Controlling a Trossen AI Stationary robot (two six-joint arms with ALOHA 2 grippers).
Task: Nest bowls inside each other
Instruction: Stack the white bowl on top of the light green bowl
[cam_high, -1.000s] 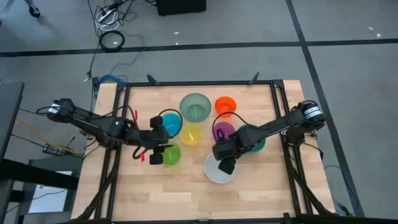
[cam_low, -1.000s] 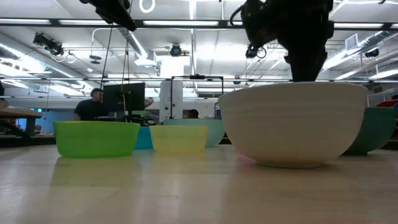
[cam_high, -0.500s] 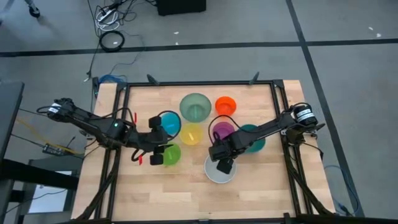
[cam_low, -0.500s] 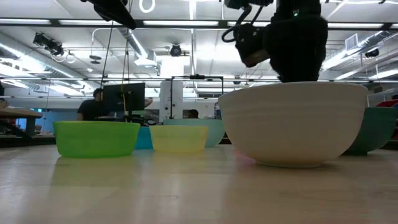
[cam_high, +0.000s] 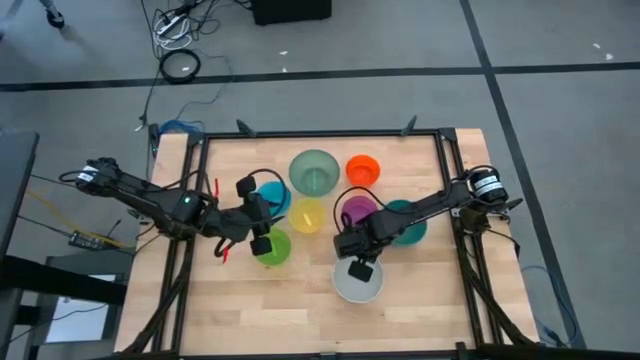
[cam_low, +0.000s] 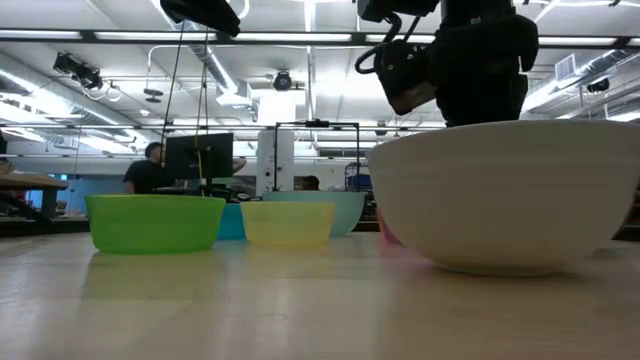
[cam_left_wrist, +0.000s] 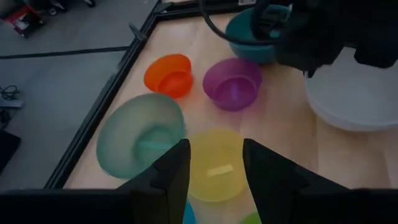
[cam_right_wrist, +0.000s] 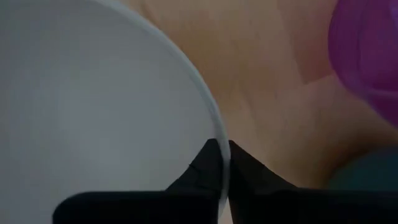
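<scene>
Eight bowls stand upright on their bases on the wooden table: sage-green (cam_high: 314, 172), orange (cam_high: 363, 169), blue (cam_high: 274, 198), yellow (cam_high: 307, 215), lime-green (cam_high: 272, 248), purple (cam_high: 358, 211), teal (cam_high: 407, 222) and white (cam_high: 360, 283). My right gripper (cam_high: 354, 263) points down at the white bowl's far rim and is shut on it. My left gripper (cam_left_wrist: 214, 171) hangs open above the blue, yellow and lime-green bowls and touches nothing; in the left wrist view the yellow bowl (cam_left_wrist: 214, 163) shows between its fingers. My right gripper pinches the white bowl's rim (cam_right_wrist: 217, 134) on its far side, one finger inside the bowl and one outside. The fingers come from above, pointing down. In the low view the bowl (cam_low: 500, 200) has its base at the table top and its rim slightly tilted.
The purple bowl (cam_right_wrist: 367, 56) and the teal bowl stand close behind my right gripper. A black frame (cam_high: 320, 133) runs round the table. Bare wood lies along the near edge (cam_high: 300, 320). People and desks show in the room beyond.
My right gripper has sunk a little and shut on the white bowl's rim. The bowl has shifted toward the table's near edge and its rim now tilts. My left gripper has turned at the wrist while staying in place.
</scene>
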